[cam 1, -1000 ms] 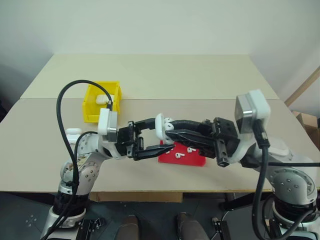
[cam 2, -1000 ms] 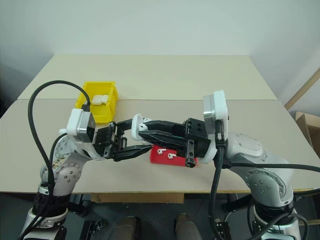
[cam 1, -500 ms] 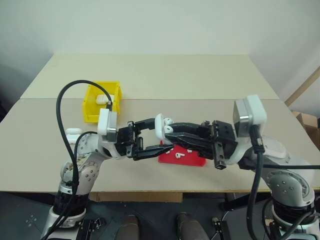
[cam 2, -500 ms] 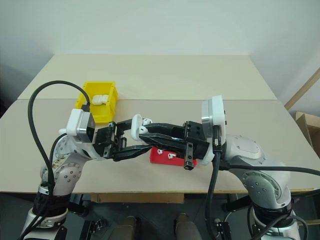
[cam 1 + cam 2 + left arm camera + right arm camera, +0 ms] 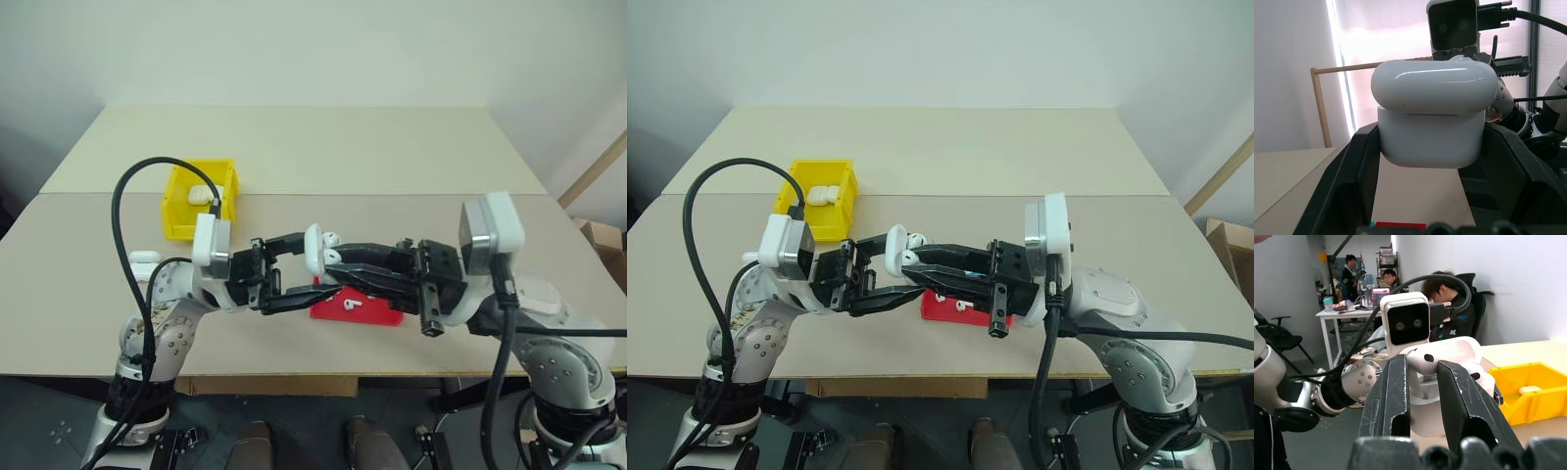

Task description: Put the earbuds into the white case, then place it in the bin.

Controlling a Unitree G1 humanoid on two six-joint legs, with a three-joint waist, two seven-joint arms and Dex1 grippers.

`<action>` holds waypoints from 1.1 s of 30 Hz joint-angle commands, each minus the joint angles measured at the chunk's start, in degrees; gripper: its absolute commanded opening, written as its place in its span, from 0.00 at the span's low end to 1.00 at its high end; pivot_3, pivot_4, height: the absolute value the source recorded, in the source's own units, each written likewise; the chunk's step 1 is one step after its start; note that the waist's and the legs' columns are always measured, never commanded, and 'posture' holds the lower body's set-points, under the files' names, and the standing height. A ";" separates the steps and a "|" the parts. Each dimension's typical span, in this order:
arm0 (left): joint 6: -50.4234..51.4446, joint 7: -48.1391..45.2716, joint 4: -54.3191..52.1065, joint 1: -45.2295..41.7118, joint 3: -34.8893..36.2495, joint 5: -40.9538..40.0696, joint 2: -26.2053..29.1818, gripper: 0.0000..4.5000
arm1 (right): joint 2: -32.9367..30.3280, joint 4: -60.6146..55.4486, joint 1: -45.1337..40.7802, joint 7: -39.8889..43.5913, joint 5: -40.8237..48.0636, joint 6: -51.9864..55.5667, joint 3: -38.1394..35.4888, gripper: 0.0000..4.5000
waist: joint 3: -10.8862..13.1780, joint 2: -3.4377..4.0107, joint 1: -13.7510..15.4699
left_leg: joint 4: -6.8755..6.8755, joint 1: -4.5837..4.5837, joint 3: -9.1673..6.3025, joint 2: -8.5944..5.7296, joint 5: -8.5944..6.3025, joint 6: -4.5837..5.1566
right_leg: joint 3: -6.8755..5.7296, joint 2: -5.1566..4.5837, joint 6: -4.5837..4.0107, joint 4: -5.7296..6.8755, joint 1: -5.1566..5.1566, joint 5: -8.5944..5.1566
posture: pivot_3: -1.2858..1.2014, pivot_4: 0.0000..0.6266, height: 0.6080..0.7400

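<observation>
Clamped in the left gripper point(image 5: 312, 271), the white case point(image 5: 313, 249) is being loaded with an earbud point(image 5: 1426, 358) pinched by the right gripper point(image 5: 329, 261) (binning remains).

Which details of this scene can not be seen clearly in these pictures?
- Inside of the white case: left wrist view shows its outside, gripped by the left hand; its lid hides any earbuds within.
- Earbud at the right hand: right wrist view, fingers cover most of it.
- Contents of the yellow bin: head views, too small to count.
- Red tray: arms cover part.
</observation>
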 commanded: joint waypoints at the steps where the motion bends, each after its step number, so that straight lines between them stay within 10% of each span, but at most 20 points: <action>1: -2.23 -0.38 -1.13 -0.95 0.92 -0.69 -0.64 0.62 | -0.32 -1.34 0.26 0.48 -1.26 -1.34 0.65 0.14 | 0.00 0.00 0.01 | 0.00 0.00 0.00 0.00 0.00 0.00 | 0.00 0.00 0.00 0.00 0.00 0.00 | 0.52 0.24 1.00; 16: -2.69 -0.45 -1.20 -0.60 0.74 -0.53 -1.23 0.62 | -0.76 -1.51 1.12 1.21 -0.89 -2.22 0.25 0.14 | 0.00 0.00 0.01 | 0.00 0.00 0.00 0.00 0.00 0.00 | 0.00 0.00 -0.01 0.00 0.00 0.00 | 0.52 0.24 1.00; 20: -2.64 -0.42 -1.37 -0.54 0.77 -0.60 -1.30 0.62 | -0.54 -2.15 1.44 0.63 -2.32 -3.30 0.30 0.41 | 0.00 0.00 0.01 | 0.00 0.00 0.00 0.00 0.00 0.00 | 0.00 0.00 -0.01 0.00 0.00 0.01 | 0.52 0.24 1.00; 33: -3.48 -1.05 0.09 -0.86 0.64 -0.18 -1.58 0.62 | -1.01 -1.00 2.18 1.95 -3.76 -6.72 -2.33 0.41 | 0.00 0.00 0.04 | 0.00 0.00 0.00 0.00 0.00 0.00 | 0.00 0.00 -0.01 0.00 0.01 0.01 | 0.52 0.24 1.00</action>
